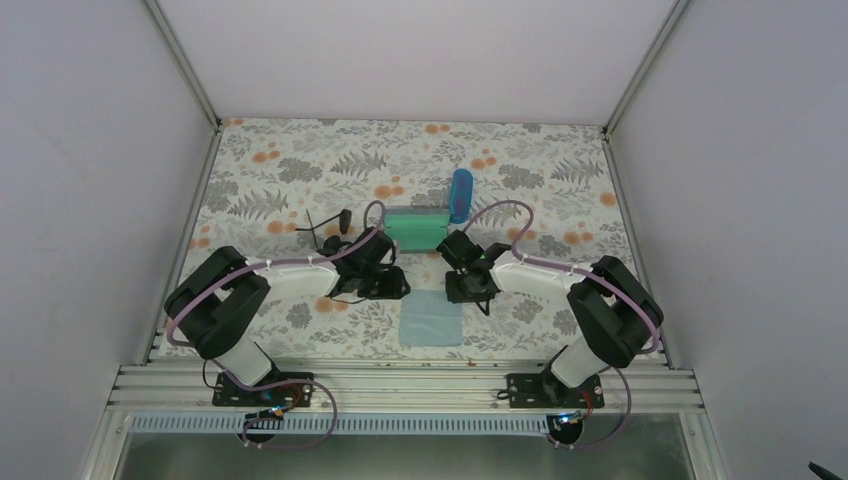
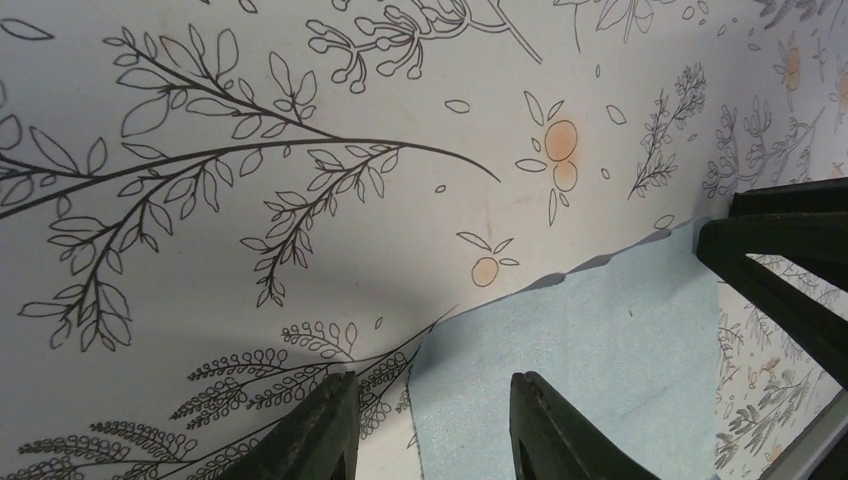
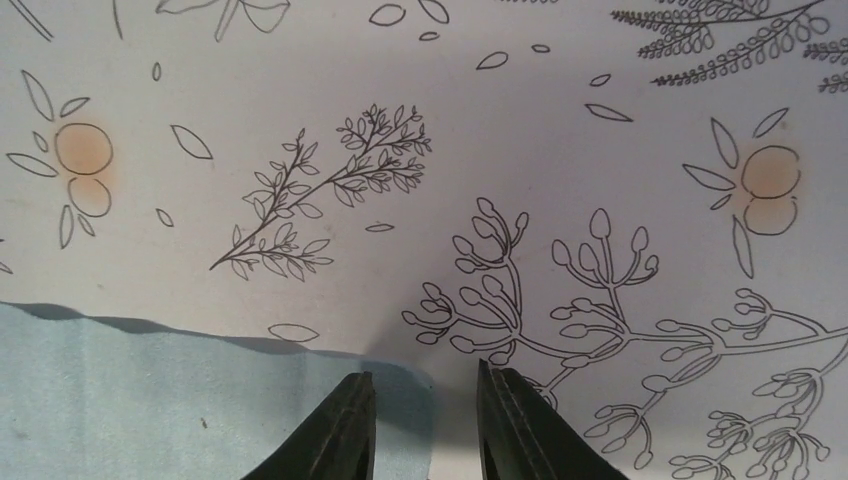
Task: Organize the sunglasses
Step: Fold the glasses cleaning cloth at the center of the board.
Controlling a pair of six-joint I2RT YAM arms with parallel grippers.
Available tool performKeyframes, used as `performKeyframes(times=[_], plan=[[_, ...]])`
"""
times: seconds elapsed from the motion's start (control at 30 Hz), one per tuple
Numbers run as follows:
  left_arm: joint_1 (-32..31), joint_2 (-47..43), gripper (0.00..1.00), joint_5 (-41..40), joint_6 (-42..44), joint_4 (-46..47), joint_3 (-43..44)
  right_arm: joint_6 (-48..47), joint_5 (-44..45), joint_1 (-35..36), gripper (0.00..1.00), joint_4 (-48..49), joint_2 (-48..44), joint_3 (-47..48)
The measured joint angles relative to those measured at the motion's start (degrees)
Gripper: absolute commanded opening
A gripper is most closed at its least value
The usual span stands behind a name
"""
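**Table** [image 1: 560, 160]: floral-print surface carrying every item listed here.

**Arms:** two, reaching in from the near edge and meeting just short of the table's middle. The left gripper [image 1: 385, 285] and right gripper [image 1: 470, 287] sit low, at the far left and far right corners of the cloth.

**Light blue cloth** [image 1: 432, 322]: lies flat and unfolded, centred close to the near edge. Nothing rests on it.

**Green case** [image 1: 415, 230]: oblong, at the middle of the table, just beyond the two grippers. Whether it is open or holds anything cannot be told.

**Blue case** [image 1: 461, 193]: stands on end, touching or just behind the green case's far right corner.

**Black sunglasses** [image 1: 332, 228]: thin dark frame on the table left of the green case, partly hidden by the left arm. They are outside any case.

**Pink-red pair:** not visible in any view.

**Left fingers** [image 2: 545, 430]: apart, straddling the cloth's edge, clamped on nothing.

**Right fingers** [image 3: 350, 430]: apart by a narrower gap over the cloth's corner, nothing pinched.

**Progress, as judged:** early. The visible pair is unstowed, and the grippers look set to take up the cloth. Wrapping or casing the glasses appears to be left.
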Motion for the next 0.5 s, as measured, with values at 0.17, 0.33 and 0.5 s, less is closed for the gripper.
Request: performKeyframes(times=[0.17,0.33,0.5], plan=[[-0.5,0.6,0.37,0.0,0.6,-0.2,0.6,-0.5,-0.2,0.0,0.26,0.8,-0.4,-0.7],[-1.1,1.4,0.33,0.1,0.9,-0.2,1.2,-1.1,-0.8,0.0,0.18,1.5,-0.7,-1.0],[-1.5,2.3,0.28,0.2,0.8,0.0,1.9,-1.3,-2.2,0.0,0.16,2.5,-0.7,-1.2]])
